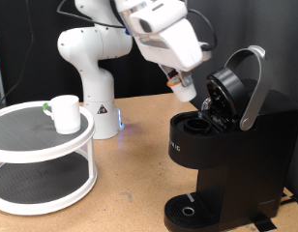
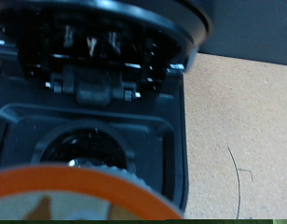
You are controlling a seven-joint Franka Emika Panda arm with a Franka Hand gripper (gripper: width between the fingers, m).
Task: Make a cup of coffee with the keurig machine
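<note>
Keurig machine (image 1: pixel 226 145) lid up, pod chamber (image 2: pixel 88 149) open below gripper (image 1: pixel 181 92), not yet straight under it. Gripper closed on coffee pod (image 2: pixel 74 191) — get pod centred over chamber, level, as you descend. Cup (image 1: pixel 64 113) well apart from gripper, on white stand (image 1: pixel 43 184).

arm (image 1: pixel 91 58): glossy white, rounded bulbous joints; base (image 1: pixel 104 121): small dark markings, blue light; hand: boxy white housing
</note>
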